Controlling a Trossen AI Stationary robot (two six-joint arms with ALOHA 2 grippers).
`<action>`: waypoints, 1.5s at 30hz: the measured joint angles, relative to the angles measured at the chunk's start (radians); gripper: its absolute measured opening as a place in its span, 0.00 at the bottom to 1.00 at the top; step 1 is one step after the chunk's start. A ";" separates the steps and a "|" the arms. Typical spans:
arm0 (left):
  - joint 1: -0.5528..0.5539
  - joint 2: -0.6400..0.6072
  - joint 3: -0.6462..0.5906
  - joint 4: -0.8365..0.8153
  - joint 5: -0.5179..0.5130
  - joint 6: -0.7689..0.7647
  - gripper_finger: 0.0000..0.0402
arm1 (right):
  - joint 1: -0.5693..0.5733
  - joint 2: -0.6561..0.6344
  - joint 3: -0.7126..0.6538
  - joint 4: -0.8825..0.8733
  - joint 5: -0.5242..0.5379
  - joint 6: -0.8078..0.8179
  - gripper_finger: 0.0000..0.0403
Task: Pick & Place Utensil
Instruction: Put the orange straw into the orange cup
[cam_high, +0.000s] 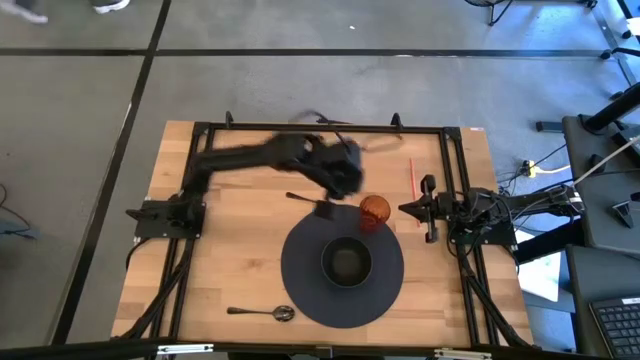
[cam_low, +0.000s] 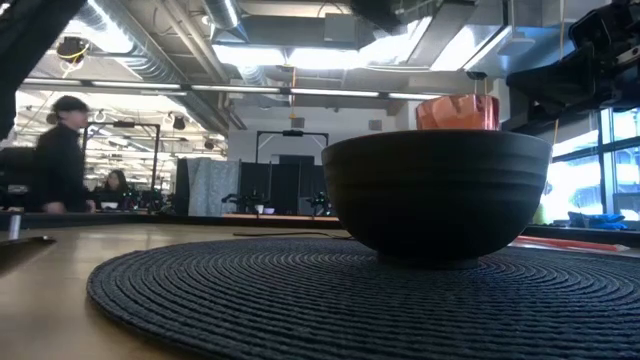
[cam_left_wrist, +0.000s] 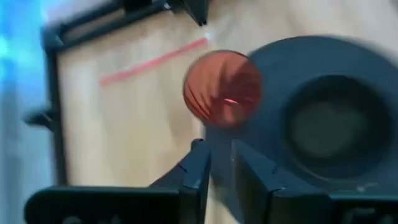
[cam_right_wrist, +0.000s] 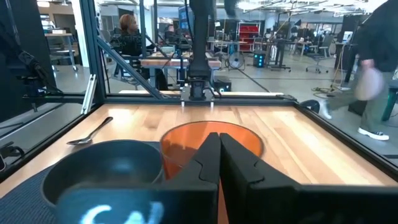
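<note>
The spoon (cam_high: 262, 313) lies untouched on the bench (cam_high: 240, 250), well apart from both arms, near the front edge just beside the round mat (cam_high: 300, 285). Its long axis runs across the bench, bowl end toward the mat, handle pointing away to the left. The left gripper (cam_left_wrist: 219, 171) is over the cup (cam_left_wrist: 222, 89) beside the bowl (cam_high: 346, 262), fingers a narrow gap apart, holding nothing. The right gripper (cam_right_wrist: 219, 163) waits pressed together by the cup. Judging by this, the pick has not begun; next, the left gripper closes, still empty
</note>
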 joint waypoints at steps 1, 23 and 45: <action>0.012 -0.041 -0.026 -0.021 0.041 -0.031 0.11 | 0.000 0.000 0.000 -0.003 0.000 0.002 0.01; 0.019 -1.363 -2.058 1.653 -0.159 -0.210 0.00 | 0.001 0.000 0.000 0.000 -0.008 -0.020 0.01; -0.050 -1.735 -2.147 1.306 -0.196 -0.162 0.01 | 0.001 0.000 0.000 0.052 -0.008 -0.002 0.01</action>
